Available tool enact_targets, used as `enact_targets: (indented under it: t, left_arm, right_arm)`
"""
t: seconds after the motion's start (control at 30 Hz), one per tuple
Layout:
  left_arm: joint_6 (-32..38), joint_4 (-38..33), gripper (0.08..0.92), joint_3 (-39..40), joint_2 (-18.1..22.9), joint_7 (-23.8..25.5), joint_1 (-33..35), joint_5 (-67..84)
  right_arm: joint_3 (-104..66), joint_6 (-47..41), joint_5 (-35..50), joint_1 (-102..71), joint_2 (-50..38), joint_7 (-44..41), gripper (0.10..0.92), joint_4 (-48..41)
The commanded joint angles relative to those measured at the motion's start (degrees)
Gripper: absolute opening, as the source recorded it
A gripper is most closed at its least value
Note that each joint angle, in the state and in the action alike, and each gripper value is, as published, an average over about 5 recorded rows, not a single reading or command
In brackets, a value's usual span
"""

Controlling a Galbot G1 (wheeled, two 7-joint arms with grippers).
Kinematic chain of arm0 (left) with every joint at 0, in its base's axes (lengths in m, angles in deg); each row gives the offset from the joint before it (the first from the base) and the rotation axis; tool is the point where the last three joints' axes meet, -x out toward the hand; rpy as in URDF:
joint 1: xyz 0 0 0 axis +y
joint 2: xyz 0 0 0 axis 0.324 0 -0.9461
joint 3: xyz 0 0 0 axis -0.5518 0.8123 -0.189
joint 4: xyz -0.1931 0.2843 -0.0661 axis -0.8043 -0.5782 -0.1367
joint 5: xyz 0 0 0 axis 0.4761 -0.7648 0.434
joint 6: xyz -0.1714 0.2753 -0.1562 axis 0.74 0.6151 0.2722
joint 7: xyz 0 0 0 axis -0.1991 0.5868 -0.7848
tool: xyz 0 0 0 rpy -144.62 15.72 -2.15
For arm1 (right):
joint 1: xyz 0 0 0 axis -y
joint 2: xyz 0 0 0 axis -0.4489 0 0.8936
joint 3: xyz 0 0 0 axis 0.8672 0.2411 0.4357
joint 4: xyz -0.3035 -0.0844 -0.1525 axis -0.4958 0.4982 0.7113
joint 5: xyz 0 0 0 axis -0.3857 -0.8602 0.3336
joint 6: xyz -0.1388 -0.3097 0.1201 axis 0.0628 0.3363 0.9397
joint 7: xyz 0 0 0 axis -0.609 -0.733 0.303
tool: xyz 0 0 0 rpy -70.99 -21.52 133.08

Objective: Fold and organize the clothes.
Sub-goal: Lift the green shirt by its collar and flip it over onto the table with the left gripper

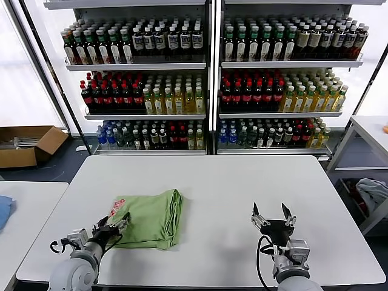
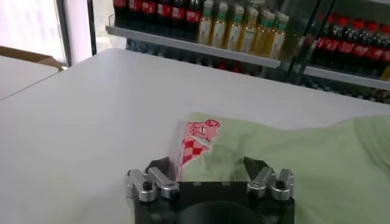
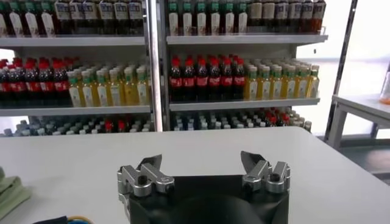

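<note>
Polo shirt [image 1: 150, 218], light green, lying folded into a compact block on the white table [image 1: 230, 188] in the head view, toward the robot's left and near the front edge. Long axis running roughly from the near edge away toward the shelves, tilted a little. Stacked fold edges along the side toward the table's middle; red-and-white chest print [image 1: 114, 209] at the far-left corner. Left gripper [image 1: 113, 229] at the shirt's near-left corner, fingers spread over the fabric edge, nothing clearly pinched between them. Right gripper [image 1: 273, 217] well apart on the right, above bare tabletop, fingers wide, holding nothing. Shelves of bottles [image 1: 212, 79] behind; cardboard box [image 1: 27, 144] on the floor at far left; blue cloth [image 1: 3, 211] on the neighbouring table at the left edge.

Left wrist view: shirt [image 2: 292, 158] spread just ahead of the left gripper [image 2: 209, 168], print [image 2: 196, 141] at the corner nearest the fingers, pointing away toward the bottles. Fingers [image 2: 159, 169] parted, one over the print's edge, the other over green fabric; whether touching the cloth, cannot tell.

Right wrist view: right gripper [image 3: 203, 165] over bare table, fingers [image 3: 252, 163] fully apart and empty. Sliver of green shirt [image 3: 9, 192] at the frame's edge, far off to the side.
</note>
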Motion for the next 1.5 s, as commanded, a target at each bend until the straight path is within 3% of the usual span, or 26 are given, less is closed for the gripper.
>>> enact_targets:
  t: [0.03,0.57,0.77,1.03,1.3,1.4,1.5]
  left_arm:
    - [-0.1,-0.1,0.738,0.2,0.2,0.3,0.2,0.1]
    - [1.0,-0.3,0.271,0.3,0.9,1.2,1.0,-2.0]
    - [2.3,-1.0,0.124,-2.8,-1.6,1.3,1.2,-2.7]
    - [4.3,2.2,0.112,-15.3,-13.3,3.9,1.2,-4.8]
    - [9.2,13.2,0.112,-25.0,-29.1,13.2,2.0,-13.1]
    - [9.9,14.7,0.112,-24.7,-32.0,14.8,1.5,-14.0]
    - [10.1,13.7,0.112,-22.4,-31.8,16.0,0.8,-14.3]
  right_arm:
    - [-0.1,0.1,0.0,-0.1,0.0,0.0,0.823,0.2]
    - [-0.2,0.0,-0.1,0.0,-0.2,0.3,0.823,0.4]
    - [-0.6,0.0,-0.1,0.4,-0.5,0.5,0.823,0.0]
    - [-0.4,0.0,0.3,1.3,-1.0,0.8,0.823,-0.8]
    - [0.0,0.2,0.6,1.6,-0.9,1.0,0.823,-1.5]
    - [0.1,0.2,0.6,1.5,-0.8,1.0,0.823,-1.5]
    - [0.0,0.2,0.6,1.3,-0.7,1.1,0.823,-1.6]
